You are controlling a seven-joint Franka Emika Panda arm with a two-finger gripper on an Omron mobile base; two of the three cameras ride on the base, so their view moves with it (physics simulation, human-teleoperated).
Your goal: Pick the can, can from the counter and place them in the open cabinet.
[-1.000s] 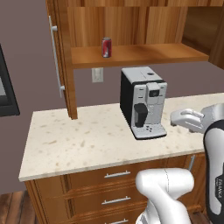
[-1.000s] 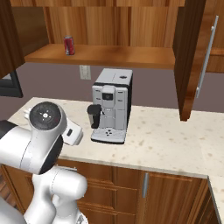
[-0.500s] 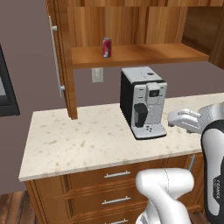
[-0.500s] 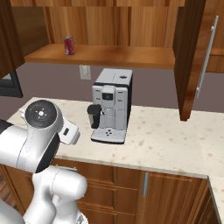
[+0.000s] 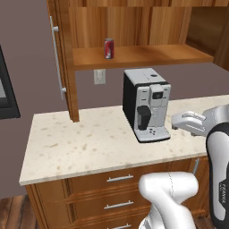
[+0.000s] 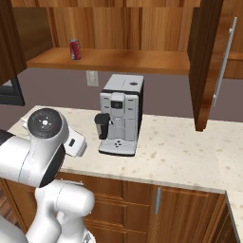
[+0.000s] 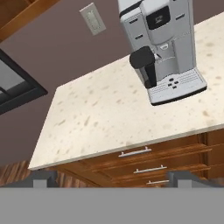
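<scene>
Cans were the job, and one red can [image 5: 108, 48] stood upright on the plank shelf of the open cabinet [image 5: 147, 56], near its left end beside the door with the long silver bar handle [image 5: 57, 60]. No second can could be made out on the cream speckled counter [image 5: 89, 143], where a silver coffee machine [image 5: 146, 105] sat near the middle.

The arm's gripper [image 5: 183, 120] hung in the air short of the counter's front edge, touching nothing. Its jaws stood wide apart and held nothing; the hand camera looked across the bare stone toward the wall outlet [image 7: 92, 19] and the drawers [image 7: 144, 164] below.

Judged from this, the sound course was to find the remaining can before reaching. The hand should swing wide of the coffee machine, come at the can level with jaws spread, and close around its middle so it rides upright to the shelf.
</scene>
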